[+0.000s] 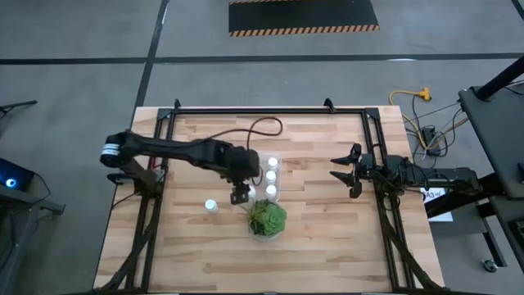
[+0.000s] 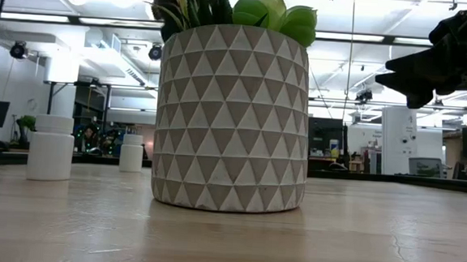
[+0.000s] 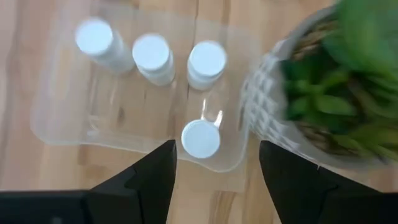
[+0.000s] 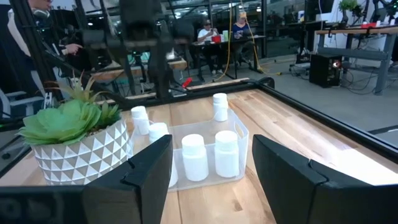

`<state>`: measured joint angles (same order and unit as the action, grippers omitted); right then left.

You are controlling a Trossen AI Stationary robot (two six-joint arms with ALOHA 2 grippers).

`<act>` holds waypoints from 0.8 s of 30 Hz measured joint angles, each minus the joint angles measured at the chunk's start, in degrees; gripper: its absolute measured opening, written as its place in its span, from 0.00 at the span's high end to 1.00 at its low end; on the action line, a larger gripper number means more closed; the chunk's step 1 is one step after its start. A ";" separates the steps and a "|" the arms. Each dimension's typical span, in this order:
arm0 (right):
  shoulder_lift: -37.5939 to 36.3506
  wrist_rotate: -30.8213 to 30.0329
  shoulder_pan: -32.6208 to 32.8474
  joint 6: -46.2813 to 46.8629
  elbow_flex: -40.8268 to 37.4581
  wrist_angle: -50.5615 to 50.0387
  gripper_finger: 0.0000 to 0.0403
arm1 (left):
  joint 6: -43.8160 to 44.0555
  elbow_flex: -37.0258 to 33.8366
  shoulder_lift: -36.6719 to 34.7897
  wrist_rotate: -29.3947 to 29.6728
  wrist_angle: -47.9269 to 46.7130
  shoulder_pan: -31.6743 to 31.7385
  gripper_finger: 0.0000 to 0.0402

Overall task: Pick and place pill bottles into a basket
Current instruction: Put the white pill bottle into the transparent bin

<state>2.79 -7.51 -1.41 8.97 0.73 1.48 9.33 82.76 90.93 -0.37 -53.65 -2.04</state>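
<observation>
The clear basket (image 1: 266, 176) lies at mid-table and holds several white pill bottles: three in a row (image 3: 152, 56) and a fourth (image 3: 200, 138) by its wall next to the plant. My left gripper (image 1: 240, 195) is open above that fourth bottle, its fingers (image 3: 149, 180) well clear of its top. One more bottle (image 1: 210, 205) stands on the table to the left of the basket, and another (image 4: 219, 106) stands farther back on that side. My right gripper (image 1: 337, 170) waits open at the right, empty.
A green plant in a triangle-patterned pot (image 1: 267, 219) stands right against the basket's near side, close to my left gripper. It fills the middle of the low view (image 2: 231, 119). A black frame (image 1: 270, 109) rims the table. People sit in the room behind (image 4: 239, 25).
</observation>
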 joint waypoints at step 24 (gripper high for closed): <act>0.00 0.01 0.02 0.00 0.00 0.01 0.48 | -5.21 -22.56 -28.40 -2.77 -0.98 0.00 0.46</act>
<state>2.79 -7.50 -1.39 8.97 0.73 1.49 4.12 60.19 62.54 -3.14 -54.63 -2.04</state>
